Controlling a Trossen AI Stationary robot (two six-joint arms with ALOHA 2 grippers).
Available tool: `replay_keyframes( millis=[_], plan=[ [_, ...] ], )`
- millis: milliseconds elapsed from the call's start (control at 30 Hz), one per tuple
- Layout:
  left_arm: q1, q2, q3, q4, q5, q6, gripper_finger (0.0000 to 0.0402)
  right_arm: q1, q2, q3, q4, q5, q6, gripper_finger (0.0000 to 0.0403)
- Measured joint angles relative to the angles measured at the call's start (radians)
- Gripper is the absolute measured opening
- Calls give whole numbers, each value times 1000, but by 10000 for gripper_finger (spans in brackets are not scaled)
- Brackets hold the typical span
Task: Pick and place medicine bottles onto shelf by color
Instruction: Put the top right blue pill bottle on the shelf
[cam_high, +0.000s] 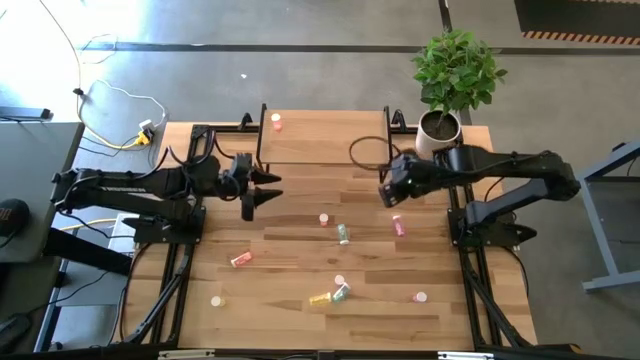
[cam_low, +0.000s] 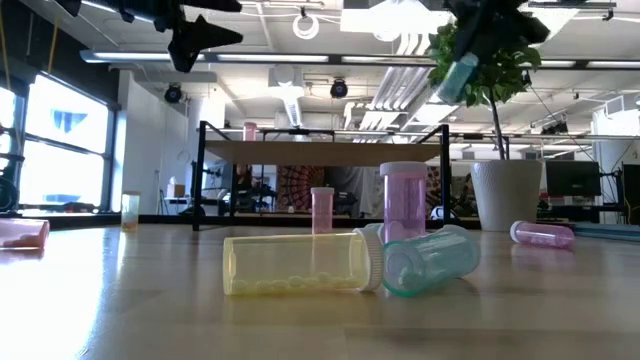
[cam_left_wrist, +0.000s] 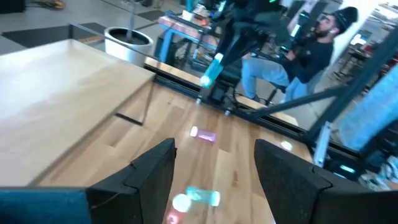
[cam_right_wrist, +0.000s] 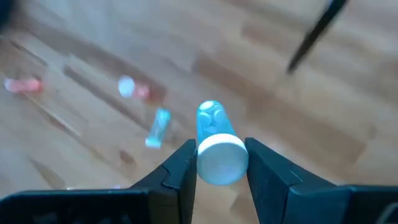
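My right gripper (cam_high: 388, 192) hangs high above the table's middle right, shut on a pale green bottle (cam_right_wrist: 209, 119) with a white cap. My left gripper (cam_high: 268, 195) stands open in the air at the middle left, with nothing between its fingers. The shelf (cam_high: 325, 148), a light-wood board on black legs, stands at the far middle, and one pink bottle (cam_high: 276, 122) stands upright on its left end. Several more bottles lie or stand on the tabletop, among them a pink one (cam_high: 399, 225), a green one (cam_high: 343, 234) and a yellow one (cam_high: 320, 298). My right gripper pinches the pale green bottle at its capped end (cam_right_wrist: 222, 163) between its two fingers. The fingers slant down from the table's right. The bottle is lifted clear of the table and sticks out tilted below the fingertips (cam_low: 458, 75), its bottom end pointing away from the gripper.
A white pot with a green plant (cam_high: 440, 128) stands at the far right corner beside the shelf. A person sits beyond the table (cam_left_wrist: 311, 50). Loose bottles are scattered over the near half of the table (cam_high: 420, 297); a bare strip of board lies in front of the shelf.
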Motion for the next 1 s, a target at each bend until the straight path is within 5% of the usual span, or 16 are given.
replay_keyframes(
  millis=[367, 700, 1000],
  plan=[
    [86, 0, 0, 0, 0, -16, 209, -245, 61, 284, 4, 127, -488, 106],
    [95, 0, 0, -46, 0, -18, 209, -536, 311, 577, -190, 34, -776, 106],
    [95, 0, 0, -72, 0, -68, 209, -601, 508, 664, -237, -41, -916, 106]
  ],
)
